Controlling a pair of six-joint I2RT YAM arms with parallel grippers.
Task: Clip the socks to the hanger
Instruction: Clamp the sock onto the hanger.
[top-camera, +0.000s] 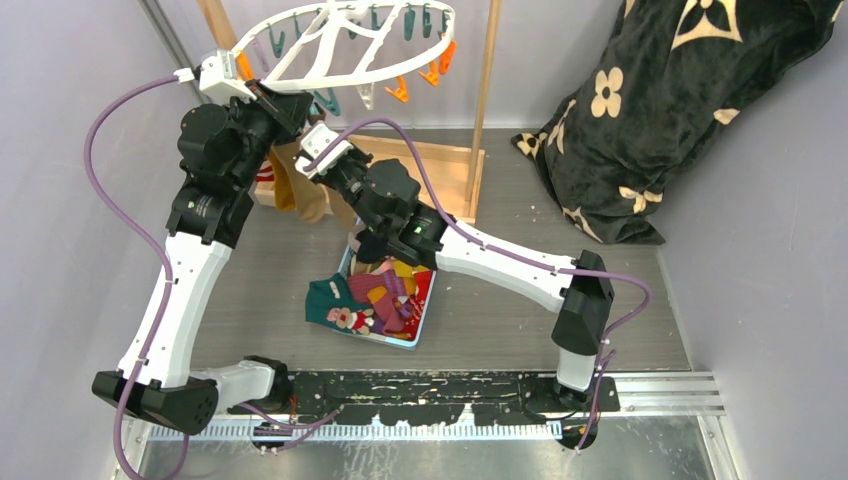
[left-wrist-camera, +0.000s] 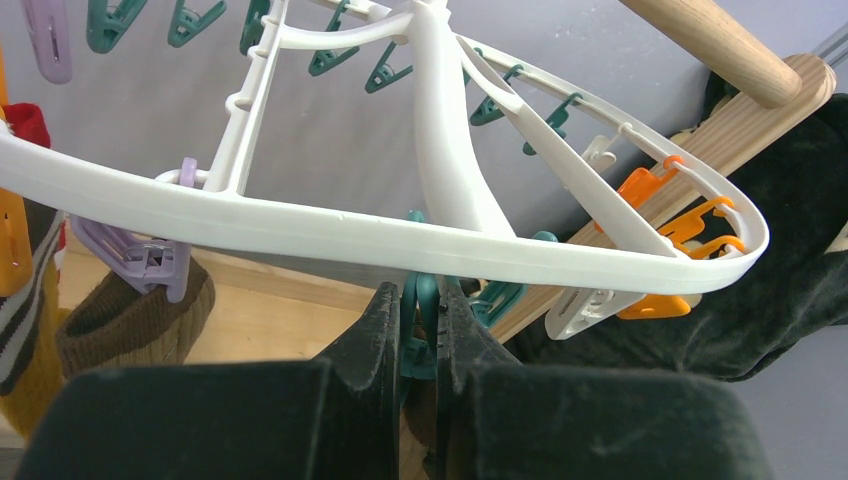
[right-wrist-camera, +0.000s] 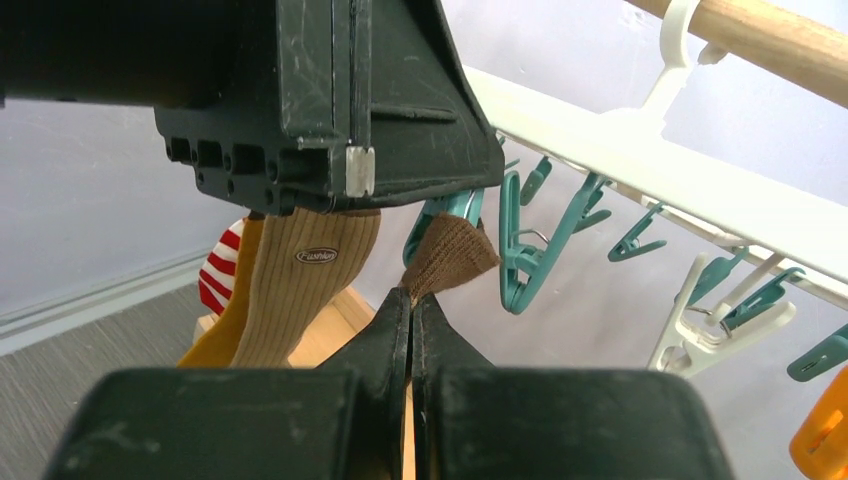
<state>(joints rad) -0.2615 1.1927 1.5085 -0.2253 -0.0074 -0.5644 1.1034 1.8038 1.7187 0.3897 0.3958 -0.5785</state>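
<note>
Now my left pincer (left-wrist-camera: 418, 298) is clenched on a teal clip (left-wrist-camera: 415, 350) hanging just below the hanger (left-wrist-camera: 300, 225) rim. My right pincer (right-wrist-camera: 410, 300) grips the brown sock (right-wrist-camera: 448, 255), cuff already between that clip's jaws. I should push the cuff deep between its teeth before easing off.

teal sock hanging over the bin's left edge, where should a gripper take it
Pinch the teal fabric sock at the end spilling past the left rim of the pale blue bin, straight down from above: that end seems clear of the other socks, so the grip should catch it alone.
</note>
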